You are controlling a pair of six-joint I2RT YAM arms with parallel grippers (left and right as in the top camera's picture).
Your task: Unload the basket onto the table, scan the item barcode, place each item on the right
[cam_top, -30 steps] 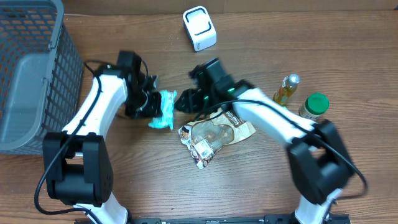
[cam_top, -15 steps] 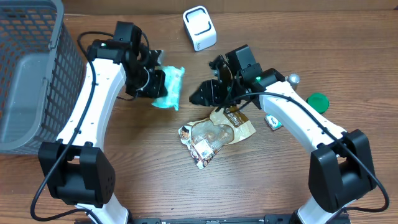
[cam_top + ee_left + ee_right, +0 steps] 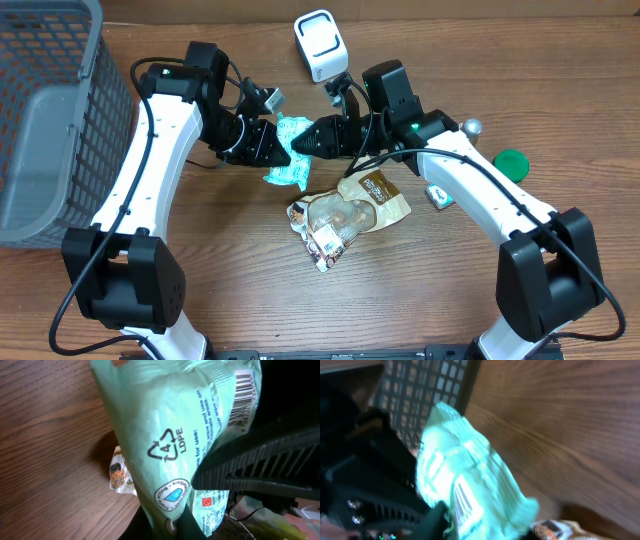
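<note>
Left claw [image 3: 272, 150]: clenched on the green packet [image 3: 290, 170], holding it off the wooden table [image 3: 200, 290] just in front of the white scanner [image 3: 320, 44].

Right claw [image 3: 305, 142]: tips against the same packet from the other side. One ribbed finger [image 3: 260, 467] lay across the printed face. Whether it had taken hold could not be told.

Barcode [image 3: 244, 396]: on the packet's upper corner, close to that finger; also seen, blurred, from the right wrist [image 3: 462, 502].

Change noted: a second earlier the packet sat lower, at mid-table, with the right claw close by. Half a second earlier the arms had parted and the left had carried the packet up and back. Now the right had come in again and met it. Judged a handover or a re-turning of the packet, to face the barcode toward the scanner; the scan itself appeared not yet made.

Table, other stock: brown bag [image 3: 330, 225] with a clear window lying below the claws; bottle with silver cap [image 3: 470, 127]; green-lidded jar [image 3: 510, 163]; grey mesh basket [image 3: 105, 95] at the left edge.

Room: nothing showed beyond the table's back edge.
</note>
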